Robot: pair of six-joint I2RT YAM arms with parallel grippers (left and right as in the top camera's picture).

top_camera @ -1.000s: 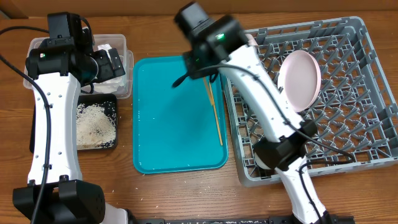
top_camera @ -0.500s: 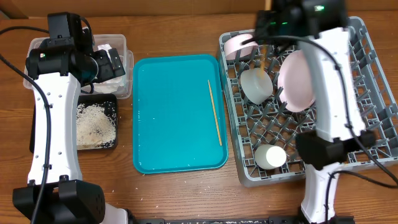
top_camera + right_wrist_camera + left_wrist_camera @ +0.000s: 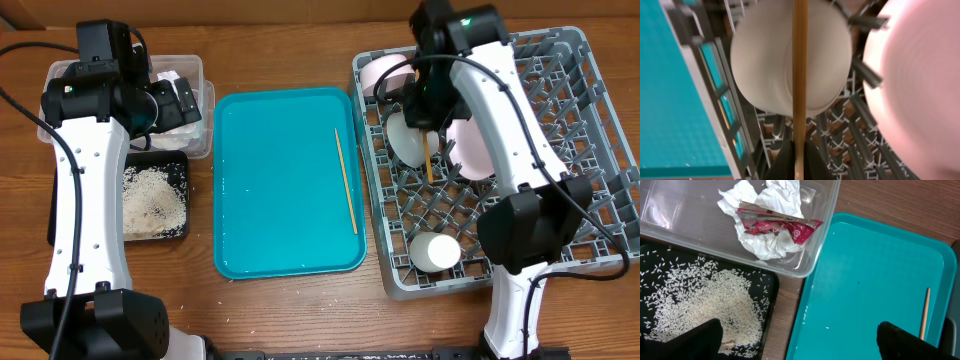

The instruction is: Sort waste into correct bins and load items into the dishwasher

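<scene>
My right gripper [image 3: 428, 128] is shut on a wooden chopstick [image 3: 799, 75] and holds it over the grey dish rack [image 3: 600, 120], above a white bowl [image 3: 765, 60] and beside the pink plate [image 3: 480, 130]. A second chopstick [image 3: 345, 180] lies on the teal tray [image 3: 280, 190]. A cup [image 3: 436, 252] and another bowl [image 3: 380, 72] sit in the rack. My left gripper [image 3: 800, 345] is open over the edge between the black tray with rice [image 3: 695, 300] and the teal tray. The clear tub [image 3: 825, 230] holds the red wrapper [image 3: 775, 225] and the napkin [image 3: 765, 200].
A few stray rice grains lie on the teal tray's floor. The wooden table [image 3: 300, 310] shows in front of and behind the trays. The rack's upright pegs [image 3: 560, 200] fill its right half.
My right arm has carried one chopstick from the teal tray across to the rack and lowered it near the bowl and plate. The left arm has not moved.
</scene>
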